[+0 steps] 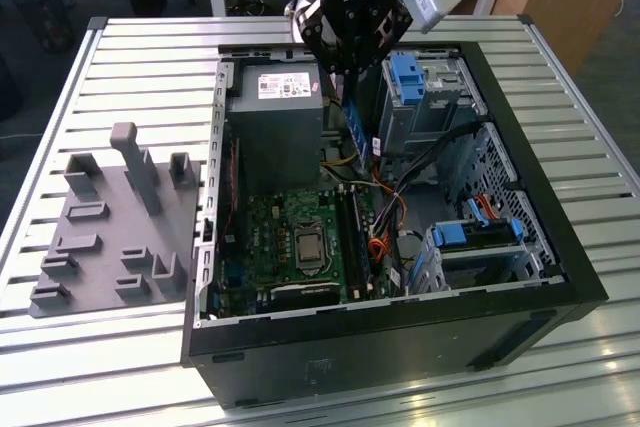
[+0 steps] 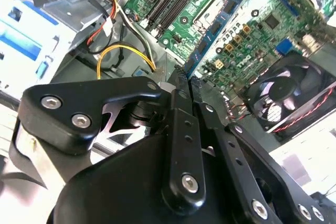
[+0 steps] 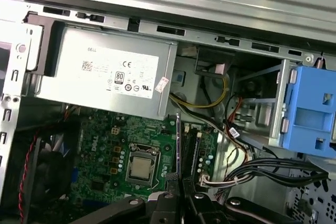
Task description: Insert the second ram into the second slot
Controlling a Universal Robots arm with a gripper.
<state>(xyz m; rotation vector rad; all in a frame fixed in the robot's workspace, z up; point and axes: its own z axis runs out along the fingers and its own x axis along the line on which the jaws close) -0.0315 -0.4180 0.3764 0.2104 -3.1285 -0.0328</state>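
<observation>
Second ram [image 1: 352,123] above motherboard [image 1: 285,237] in case [image 1: 400,332]

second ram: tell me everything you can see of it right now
The second ram is a thin, flat, long blue board, like circuit-board material, seen nearly edge-on in both wrist views. The gripper has its jaws shut on one end, and the rest points toward the motherboard. In the exterior view it hangs upright inside the open case, between power supply and drive cage, not seated. Only the jaws visibly touch it.
</observation>
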